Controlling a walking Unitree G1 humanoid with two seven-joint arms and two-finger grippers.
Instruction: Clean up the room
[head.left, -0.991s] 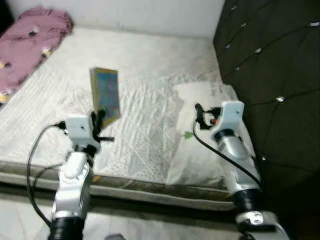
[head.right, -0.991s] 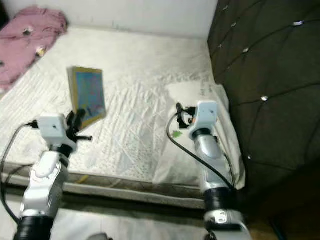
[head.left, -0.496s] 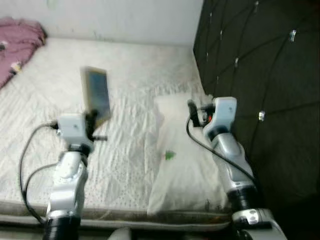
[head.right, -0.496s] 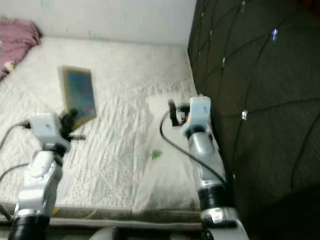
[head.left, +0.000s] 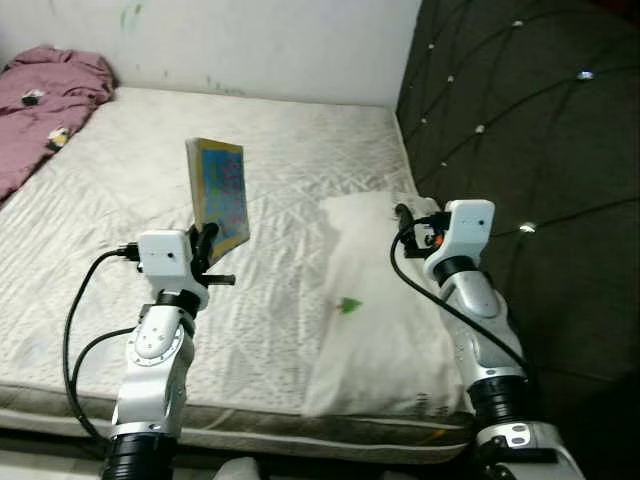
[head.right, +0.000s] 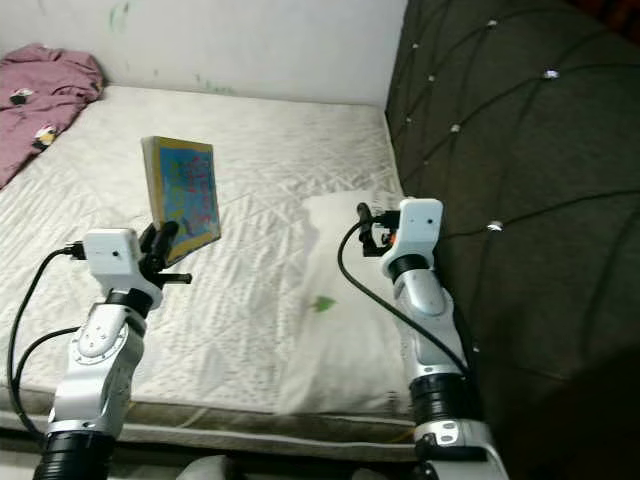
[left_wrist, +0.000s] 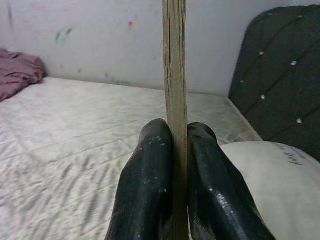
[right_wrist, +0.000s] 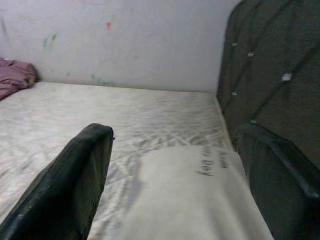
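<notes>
Upright above the bed's (head.left: 300, 150) near edge, book (head.left: 220, 195) pinched by its lower end in the left hand (head.left: 205, 243), right hand (head.left: 402, 218) spread over the pillow (head.left: 370, 310) beside the dark headboard (head.left: 530, 150), pink blanket (head.left: 45, 100) at far left corner, broad bare mattress between.

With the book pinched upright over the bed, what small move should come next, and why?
Probably carry the book off the bed toward wherever books belong. The left claw is shut on its lower edge, holding it upright above the mattress, so the grasp looks done. The right claw is open over the pillow.
</notes>
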